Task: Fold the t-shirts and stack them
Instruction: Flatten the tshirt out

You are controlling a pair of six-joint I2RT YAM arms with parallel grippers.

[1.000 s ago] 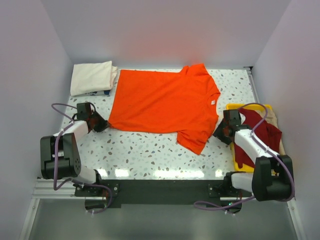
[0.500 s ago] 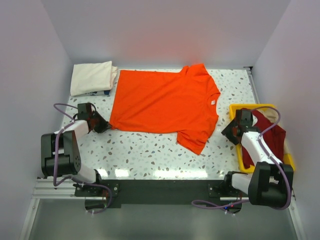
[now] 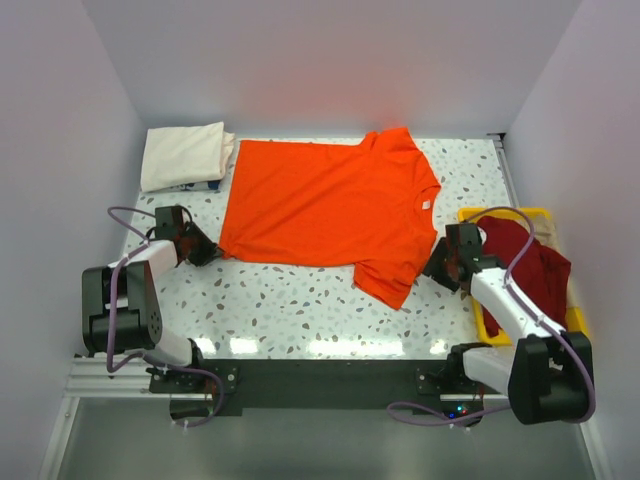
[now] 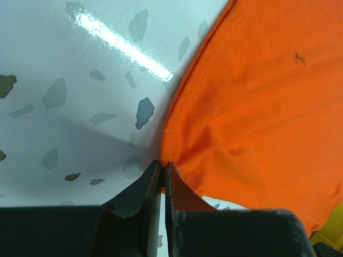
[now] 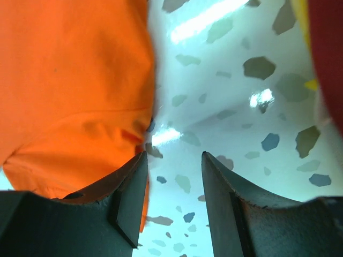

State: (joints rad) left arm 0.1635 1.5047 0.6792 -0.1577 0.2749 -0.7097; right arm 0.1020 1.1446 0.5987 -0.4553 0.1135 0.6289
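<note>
Pinching orange t-shirt [image 4: 257,107] hem corner, left gripper [image 4: 163,167] jaws clenched, likely anchoring for fold; right gripper [image 5: 174,158] jaws released, poised beside opposite edge.

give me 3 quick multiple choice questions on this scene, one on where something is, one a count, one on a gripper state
1. Where does the dark red t-shirt lie?
A) in the yellow tray
B) spread flat in the middle
C) folded in the far left corner

2. How many t-shirts show?
A) two
B) three
C) five

3. The left gripper is:
A) open in the air
B) out of every view
C) shut on the orange t-shirt

Key:
1 A, the red cloth sits heaped inside the tray's rim.
2 C, there is the orange one, the dark red one, a beige one under it, a folded cream t-shirt and a blue-patterned one under that.
3 C, the left wrist view shows its fingers pinched together on the orange hem.
</note>
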